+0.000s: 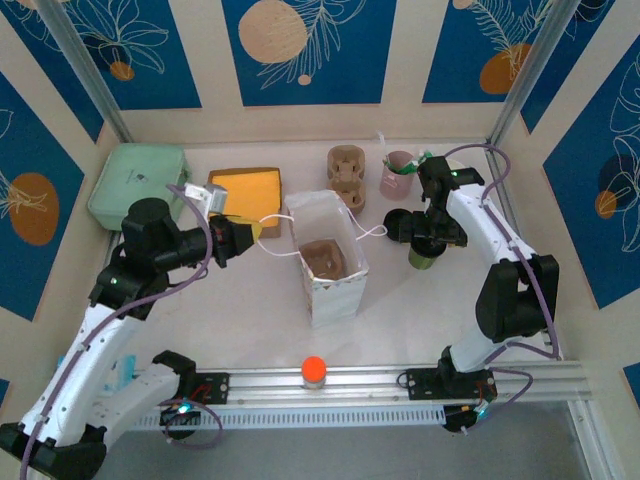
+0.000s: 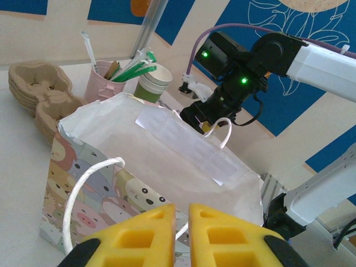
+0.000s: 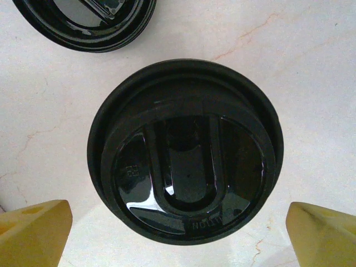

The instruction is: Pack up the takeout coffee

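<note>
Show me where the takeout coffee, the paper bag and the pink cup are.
takeout coffee (image 3: 186, 167): right wrist view, centre of its black lid.
paper bag (image 2: 128, 192): left wrist view, printed outer wall.
pink cup (image 2: 100, 89): left wrist view, its side wall.

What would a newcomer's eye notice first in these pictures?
The white paper bag with cartoon animals stands open in the middle, its cord handle pinched by the left end effector. To its right, the right end effector hangs open over the black-lidded takeout coffee.
</note>
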`<state>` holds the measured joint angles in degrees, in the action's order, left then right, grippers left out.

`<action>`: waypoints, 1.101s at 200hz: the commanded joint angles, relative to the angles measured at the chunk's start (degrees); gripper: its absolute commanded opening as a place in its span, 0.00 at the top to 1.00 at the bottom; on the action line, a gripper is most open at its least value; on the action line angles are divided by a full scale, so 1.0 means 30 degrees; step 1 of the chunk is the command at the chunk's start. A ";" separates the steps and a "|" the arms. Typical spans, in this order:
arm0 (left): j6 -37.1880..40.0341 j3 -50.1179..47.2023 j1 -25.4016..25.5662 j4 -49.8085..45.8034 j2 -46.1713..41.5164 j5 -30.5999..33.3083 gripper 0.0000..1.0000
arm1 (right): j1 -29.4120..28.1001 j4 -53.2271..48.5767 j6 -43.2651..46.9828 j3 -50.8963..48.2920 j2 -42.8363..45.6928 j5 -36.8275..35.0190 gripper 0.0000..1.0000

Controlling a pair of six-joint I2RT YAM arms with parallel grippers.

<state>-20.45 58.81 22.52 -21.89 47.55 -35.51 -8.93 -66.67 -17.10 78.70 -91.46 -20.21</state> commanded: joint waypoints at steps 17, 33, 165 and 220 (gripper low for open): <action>0.0318 -0.0003 0.0128 0.0184 0.0058 -0.0001 0.85 | 0.0077 0.0206 0.0282 -0.0099 -0.0492 -0.0120 0.01; 0.0312 -0.0002 0.0120 0.0177 0.0059 0.0029 0.85 | 0.0183 0.0336 0.0320 -0.0132 -0.0656 -0.0120 0.01; 0.0253 -0.0065 0.0112 0.0324 0.0326 0.0000 0.85 | 0.0591 0.1590 0.0470 -0.1617 -0.1271 0.0186 0.01; 0.0253 -0.0042 0.0118 0.0317 0.0381 -0.0057 0.85 | 0.0677 0.2564 0.0391 -0.2544 -0.1431 0.0134 0.00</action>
<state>-20.47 58.76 22.52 -21.87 48.62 -35.51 -7.35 -60.38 -16.45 72.10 -94.85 -20.58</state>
